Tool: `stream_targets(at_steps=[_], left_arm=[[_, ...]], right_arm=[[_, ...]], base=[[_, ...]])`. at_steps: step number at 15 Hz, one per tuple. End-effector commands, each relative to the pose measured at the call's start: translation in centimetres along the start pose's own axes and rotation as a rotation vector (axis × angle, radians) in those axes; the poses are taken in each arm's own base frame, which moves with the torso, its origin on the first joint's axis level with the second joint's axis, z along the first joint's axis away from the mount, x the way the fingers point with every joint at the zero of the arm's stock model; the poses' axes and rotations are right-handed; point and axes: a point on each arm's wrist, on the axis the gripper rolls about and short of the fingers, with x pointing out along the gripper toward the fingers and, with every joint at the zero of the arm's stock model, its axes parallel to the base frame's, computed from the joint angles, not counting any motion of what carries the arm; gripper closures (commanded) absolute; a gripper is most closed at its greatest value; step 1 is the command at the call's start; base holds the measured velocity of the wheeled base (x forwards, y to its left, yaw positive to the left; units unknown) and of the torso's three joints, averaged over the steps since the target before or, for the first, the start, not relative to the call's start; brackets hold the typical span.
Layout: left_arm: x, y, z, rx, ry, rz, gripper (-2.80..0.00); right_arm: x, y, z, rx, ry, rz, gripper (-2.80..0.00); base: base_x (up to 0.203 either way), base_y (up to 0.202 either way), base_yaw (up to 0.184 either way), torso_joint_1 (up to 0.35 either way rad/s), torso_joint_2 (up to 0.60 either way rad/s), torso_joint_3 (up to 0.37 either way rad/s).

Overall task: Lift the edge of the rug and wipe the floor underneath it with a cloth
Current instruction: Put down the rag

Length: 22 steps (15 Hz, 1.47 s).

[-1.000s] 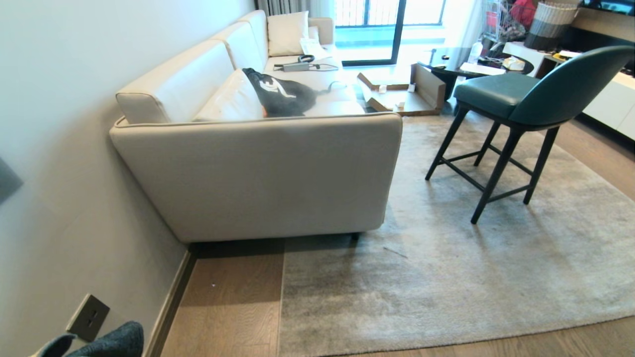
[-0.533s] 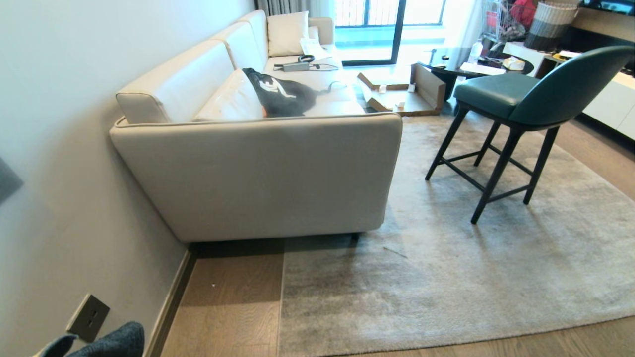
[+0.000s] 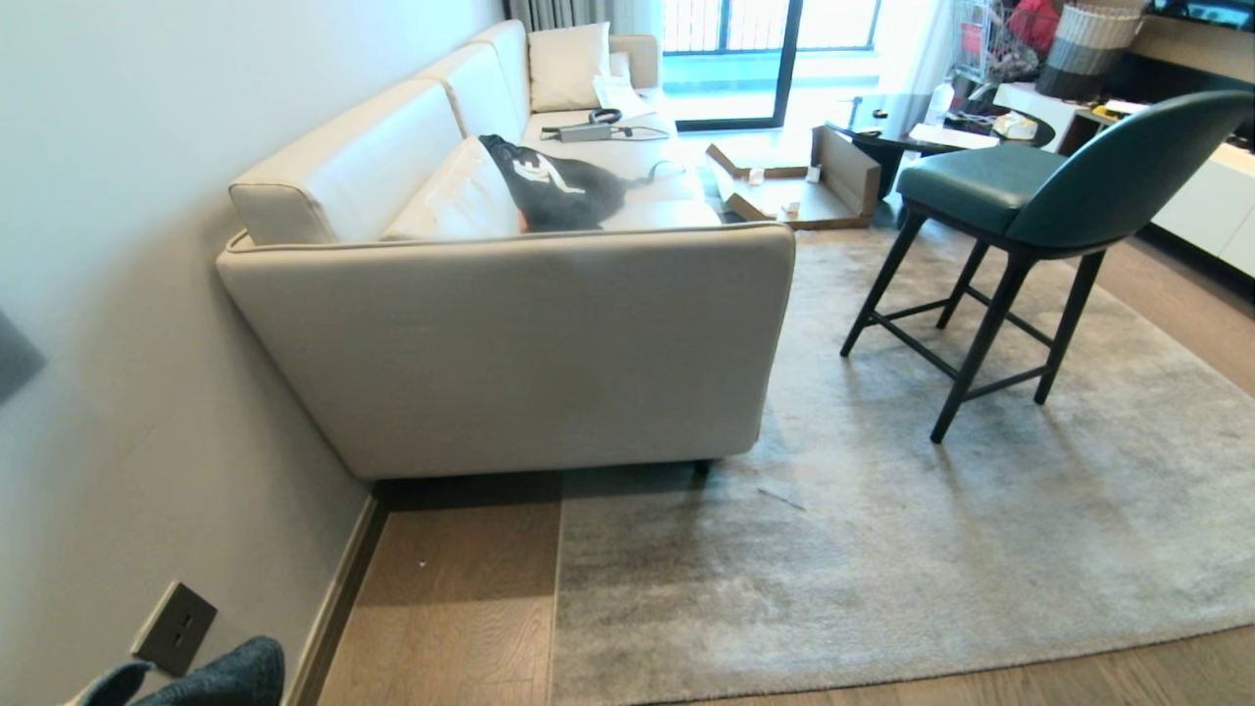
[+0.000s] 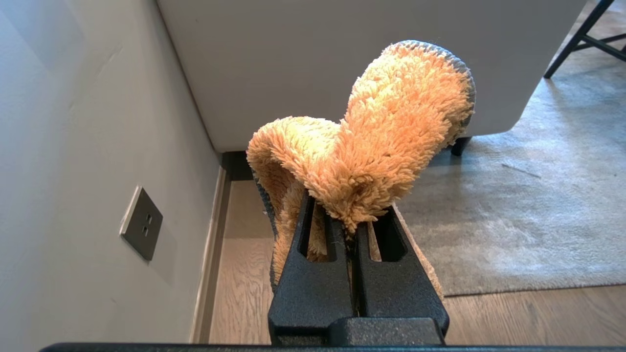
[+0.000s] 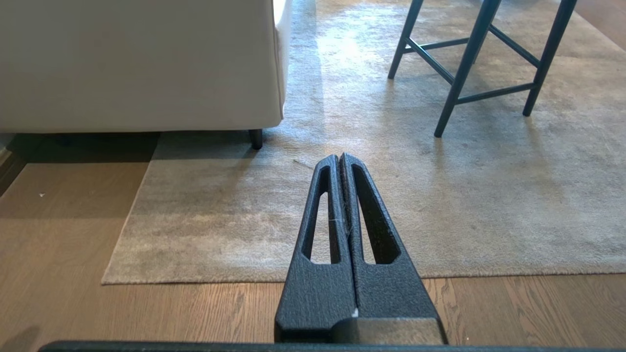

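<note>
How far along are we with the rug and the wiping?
Done: the left gripper is shut on the cloth, so it is ready. In hand: nothing more; the right gripper is shut and empty, above the rug. Left: the rug edge lies flat on the floor, so lifting it and wiping underneath both remain.

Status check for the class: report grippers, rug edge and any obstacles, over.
Left gripper shut on cloth; right gripper shut, empty. Rug edge flat, unlifted. Sofa leg on rug.

Sofa [image 3: 510,343] against left wall [image 3: 108,245], stool [image 3: 1029,216] rightward on rug [image 3: 882,549].
</note>
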Motion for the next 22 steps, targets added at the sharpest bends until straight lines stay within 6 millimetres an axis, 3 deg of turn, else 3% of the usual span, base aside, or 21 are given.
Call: stream_targets(at_steps=[1, 9, 22], left_arm=[[0.00, 0.00, 0.00, 0.000, 0.000, 0.002, 0.00], [0.00, -0.01, 0.01, -0.002, -0.001, -0.003, 0.00], [0.00, 0.01, 0.01, -0.025, -0.001, 0.005, 0.00]], right_arm=[[0.01, 0.00, 0.00, 0.000, 0.001, 0.002, 0.00], [0.01, 0.00, 0.00, 0.000, 0.001, 0.001, 0.00], [0.01, 0.00, 0.00, 0.000, 0.001, 0.002, 0.00]], base=[[0.000, 0.000, 0.000, 0.000, 0.00, 0.000], [0.000, 0.000, 0.000, 0.001, 0.00, -0.025], [0.000, 0.000, 0.000, 0.002, 0.00, -0.191]])
